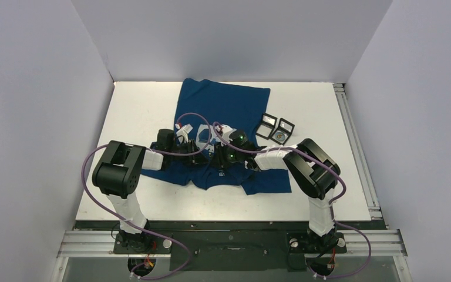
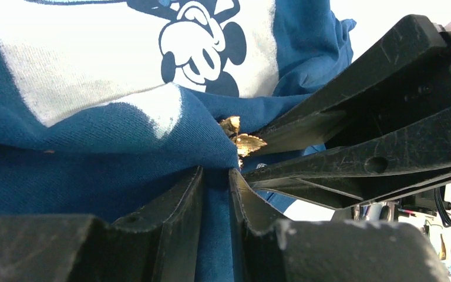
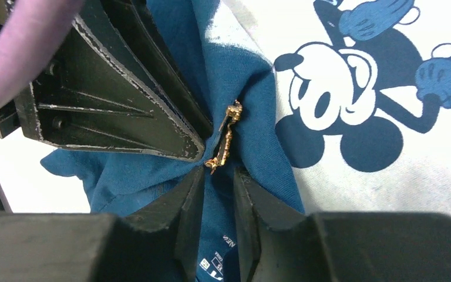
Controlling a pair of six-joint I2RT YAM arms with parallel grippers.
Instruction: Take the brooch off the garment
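A dark blue T-shirt point(image 1: 235, 103), printed with a pale square point(image 2: 94, 70) bearing a cartoon mouse point(image 3: 340, 100), is seen spread at the middle of a white table point(image 1: 141, 111). Its hem is laid toward the back wall point(image 1: 223, 35) and its collar toward the arms. A small gold brooch point(image 3: 226, 135), thin and knobbly when viewed edge-on, is pinned on a raised ridge of blue cloth just beside the print's edge. The neck label point(image 3: 211, 262) is glimpsed just below it.

The left gripper point(image 2: 216, 179) is seen nearly closed, clamped on that ridge of cloth. The right gripper point(image 3: 218, 176) is held slightly apart with nothing gripped, the brooch lying just beyond its tips. The two sets of fingers are set nose to nose at the pin, so that almost no room is left between them.

Bare tabletop is left on both sides of the shirt and along the near edge. Two small black cases point(image 1: 266, 124) are set just beside its right side, close to the right forearm. The hem is laid close to the table's far edge, and a metal rail point(image 1: 352, 147) is fixed along the table's right edge
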